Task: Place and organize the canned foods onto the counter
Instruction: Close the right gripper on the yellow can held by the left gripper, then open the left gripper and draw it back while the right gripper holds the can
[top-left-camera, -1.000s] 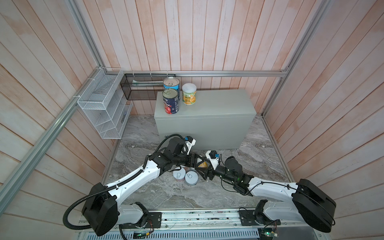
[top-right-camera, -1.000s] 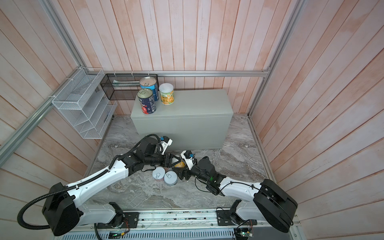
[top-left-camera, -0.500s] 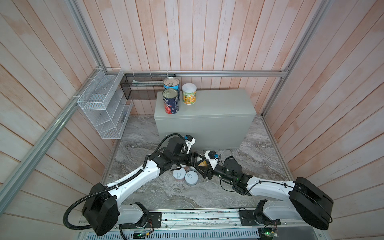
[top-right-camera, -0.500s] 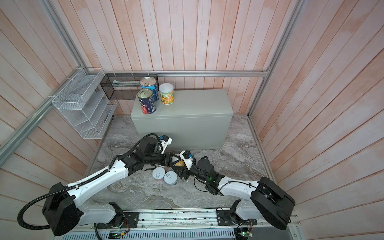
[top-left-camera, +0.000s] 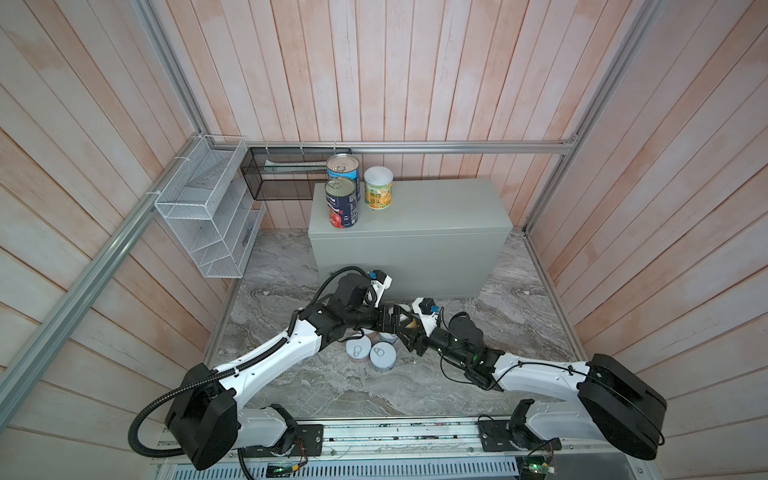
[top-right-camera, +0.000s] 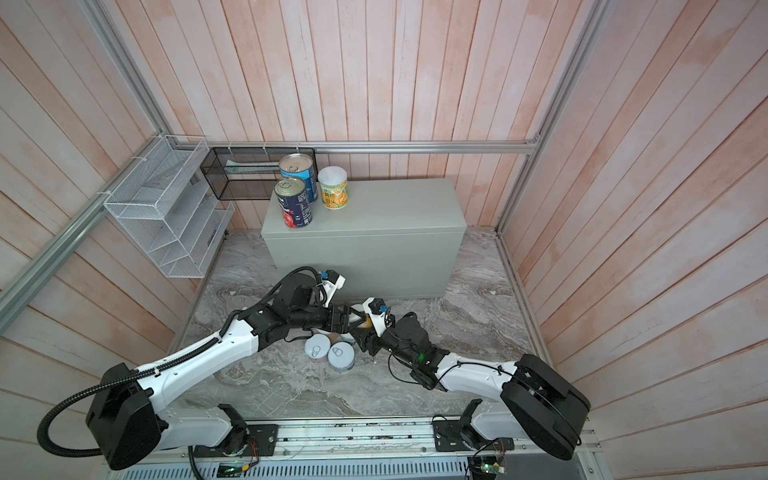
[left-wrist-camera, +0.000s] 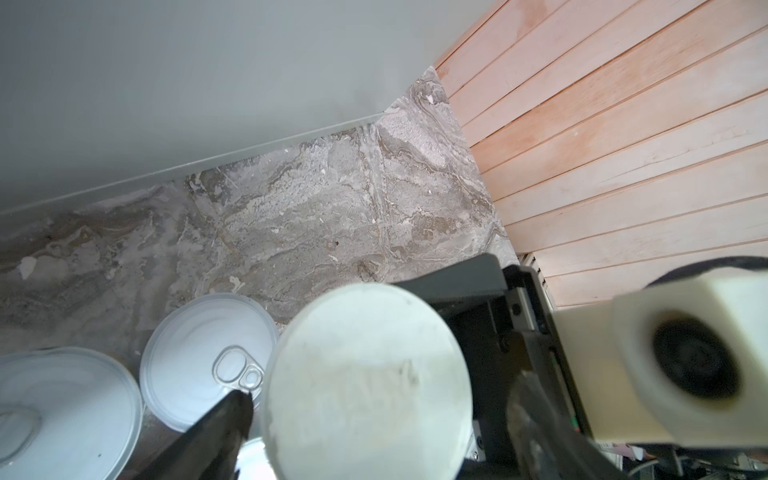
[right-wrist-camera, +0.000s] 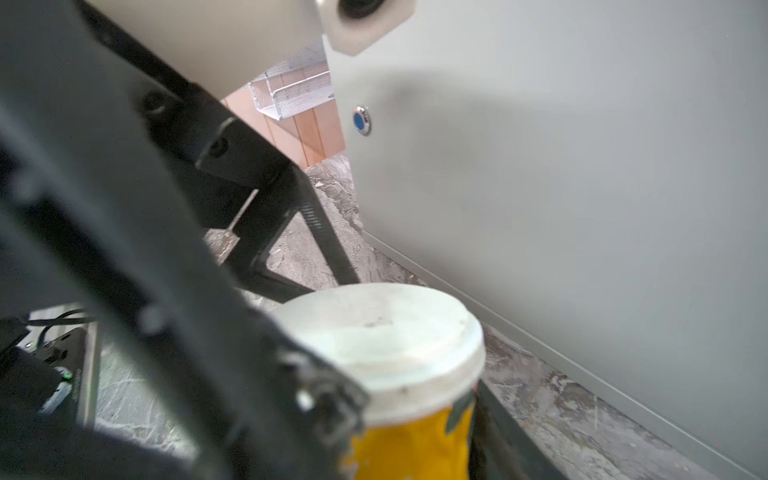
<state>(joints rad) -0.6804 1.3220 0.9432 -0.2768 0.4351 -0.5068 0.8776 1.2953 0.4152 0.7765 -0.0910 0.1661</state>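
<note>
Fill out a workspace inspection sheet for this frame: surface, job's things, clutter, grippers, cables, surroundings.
Surface: marble-patterned floor; grey counter stands at the back.
Job's things: navy tomato can, light blue can and yellow-green white-lidded can upright at the counter's left end; four short pull-tab cans on the floor; second white-lidded can between the grippers.
Clutter: nothing seen.
Grippers: right gripper shut on the second white-lidded can; left gripper at the same can, open or shut unclear.
Cables: black corrugated hose loops from the left arm's base; thin black cable hangs under the right arm.
Surroundings: wooden slat walls, white wire basket, black mesh basket.
</note>
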